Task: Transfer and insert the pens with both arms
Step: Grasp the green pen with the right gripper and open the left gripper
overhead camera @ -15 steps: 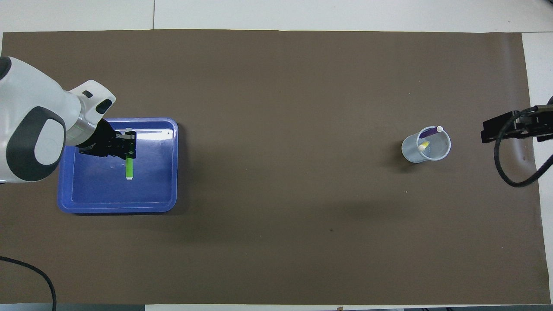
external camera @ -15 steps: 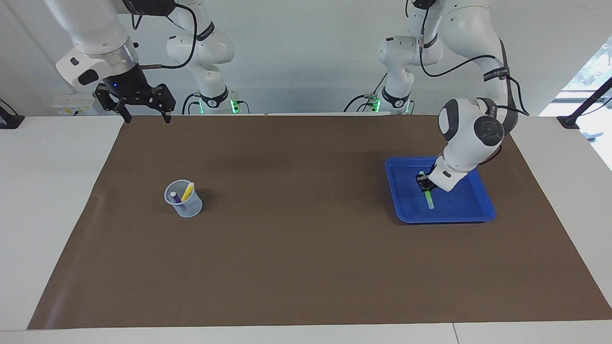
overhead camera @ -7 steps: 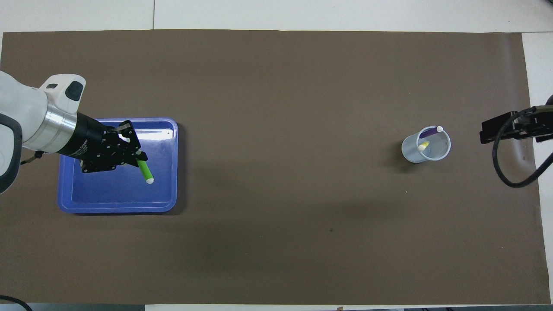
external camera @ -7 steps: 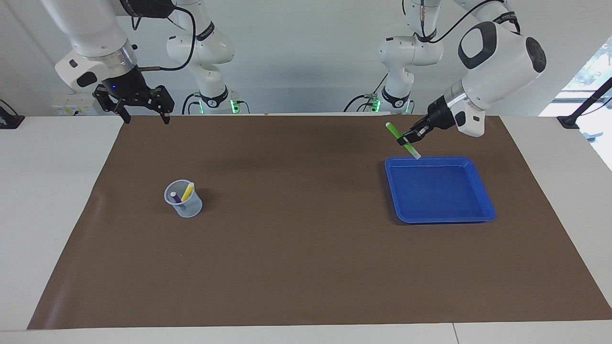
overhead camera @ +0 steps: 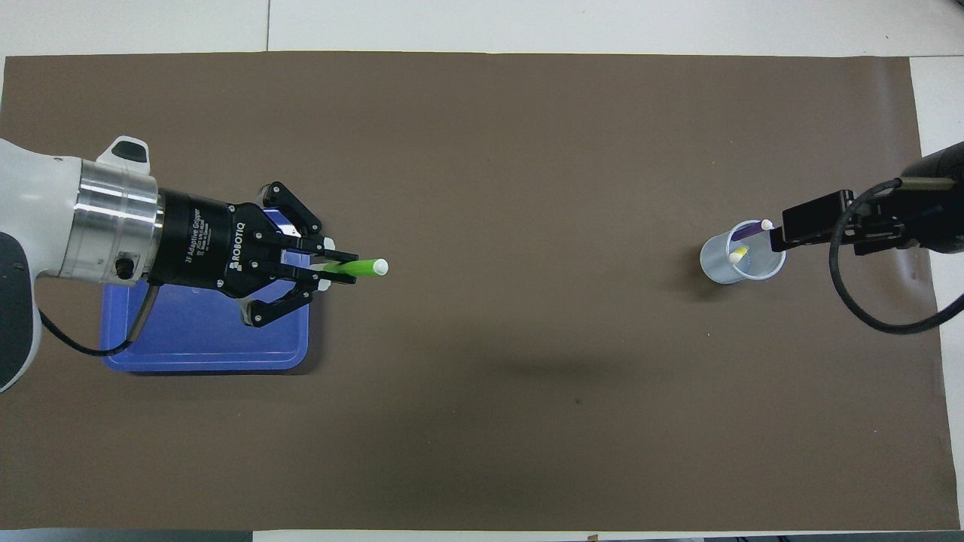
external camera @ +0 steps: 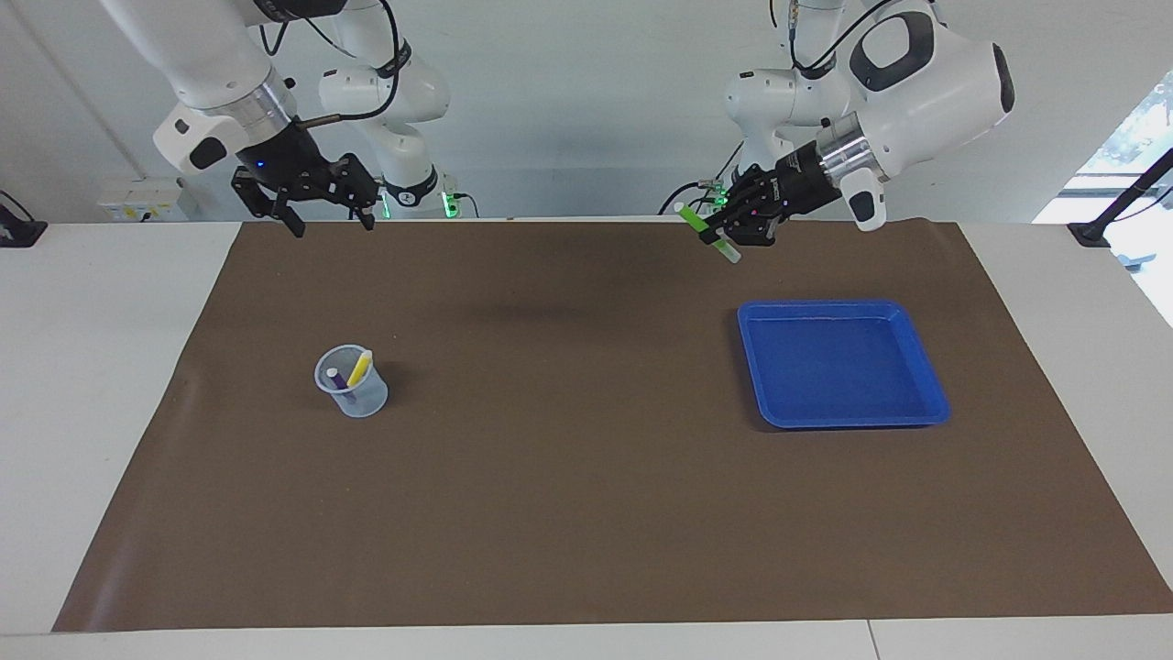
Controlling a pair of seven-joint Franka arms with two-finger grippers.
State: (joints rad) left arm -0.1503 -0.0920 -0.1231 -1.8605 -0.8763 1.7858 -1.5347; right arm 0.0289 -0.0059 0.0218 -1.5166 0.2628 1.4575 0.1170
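My left gripper [external camera: 720, 236] is shut on the green pen [external camera: 706, 231] and holds it high in the air, tilted, above the mat beside the blue tray [external camera: 843, 367]. In the overhead view this gripper [overhead camera: 335, 267] covers the tray's [overhead camera: 196, 339] corner, and the green pen [overhead camera: 360, 267] points toward the table's middle. The yellow pen [external camera: 359, 367] and purple pen [external camera: 337, 378] stand in a clear cup [external camera: 353, 390]. My right gripper [external camera: 330, 223] is open and empty, raised; from above it [overhead camera: 798, 226] is beside the cup [overhead camera: 742, 263].
A brown mat [external camera: 586, 477] covers most of the white table. The blue tray has nothing in it. The bases of my own two white arms, with green lights [external camera: 403, 183], stand at the robots' edge of the table.
My left gripper lifted the green pen out of the tray and swung it toward the table's middle. My right gripper moved toward the middle, now beside the cup from above.
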